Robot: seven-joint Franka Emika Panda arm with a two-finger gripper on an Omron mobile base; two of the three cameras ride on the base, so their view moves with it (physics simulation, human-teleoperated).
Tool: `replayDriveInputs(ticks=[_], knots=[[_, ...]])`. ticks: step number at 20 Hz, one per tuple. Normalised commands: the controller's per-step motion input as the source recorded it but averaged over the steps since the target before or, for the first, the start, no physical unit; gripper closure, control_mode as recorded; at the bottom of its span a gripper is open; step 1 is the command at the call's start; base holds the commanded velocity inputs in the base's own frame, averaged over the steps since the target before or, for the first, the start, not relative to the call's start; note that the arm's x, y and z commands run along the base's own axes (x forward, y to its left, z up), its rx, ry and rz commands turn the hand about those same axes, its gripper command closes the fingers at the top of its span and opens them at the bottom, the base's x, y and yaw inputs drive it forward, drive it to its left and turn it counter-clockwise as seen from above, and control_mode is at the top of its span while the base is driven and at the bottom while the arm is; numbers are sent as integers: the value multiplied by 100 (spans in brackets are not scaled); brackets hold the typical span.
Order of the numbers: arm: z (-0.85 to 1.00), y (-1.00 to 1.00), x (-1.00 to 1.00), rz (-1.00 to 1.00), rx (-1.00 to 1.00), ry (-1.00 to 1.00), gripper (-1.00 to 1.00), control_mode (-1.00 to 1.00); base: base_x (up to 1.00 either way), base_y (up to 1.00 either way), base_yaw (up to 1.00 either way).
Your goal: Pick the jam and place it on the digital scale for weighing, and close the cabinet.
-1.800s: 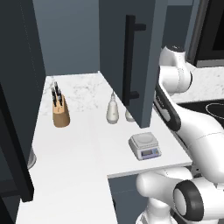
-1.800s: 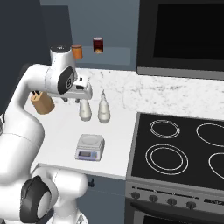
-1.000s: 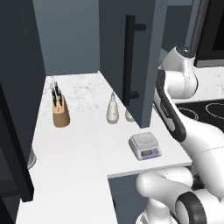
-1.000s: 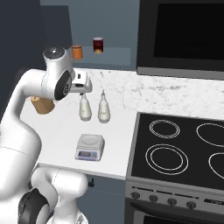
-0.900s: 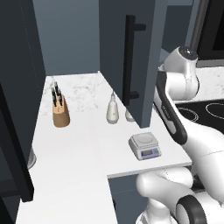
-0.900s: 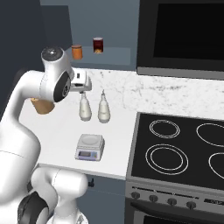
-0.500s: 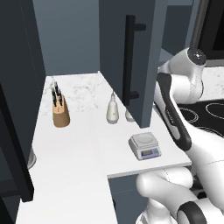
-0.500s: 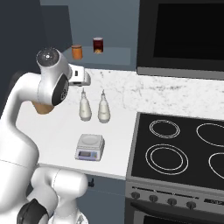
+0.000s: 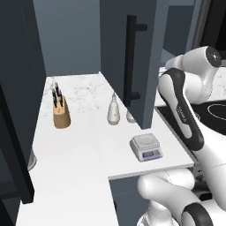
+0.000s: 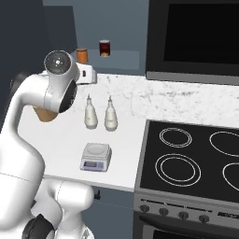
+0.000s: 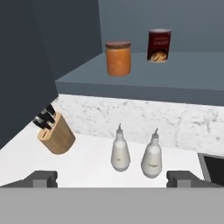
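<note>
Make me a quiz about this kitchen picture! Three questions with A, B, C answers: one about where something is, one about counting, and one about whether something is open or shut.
1. Where is the jam?
A. on the digital scale
B. on the cabinet shelf beside a dark red can
C. on the stove

2. How many white bottles stand on the counter?
A. two
B. four
C. none

3. How is the cabinet door?
A. shut
B. taken off
C. swung open

Answers:
1. B: in the hand view the jam stands on the shelf next to the dark red can, and the digital scale has a bare top.
2. A: two white bottles stand side by side near the marble wall.
3. C: the door with its black bar handle sticks out over the counter, leaving the shelf uncovered.
</note>
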Motion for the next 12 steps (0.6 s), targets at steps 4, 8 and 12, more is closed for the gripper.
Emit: replayDriveInputs(ticks=[4,8,12], knots=[[23,0,0,7,5,-2,-100,-100,0,0,0],[20,0,0,5,0,0,-100,-100,0,0,0],[18,0,0,5,0,0,-100,-100,0,0,0]])
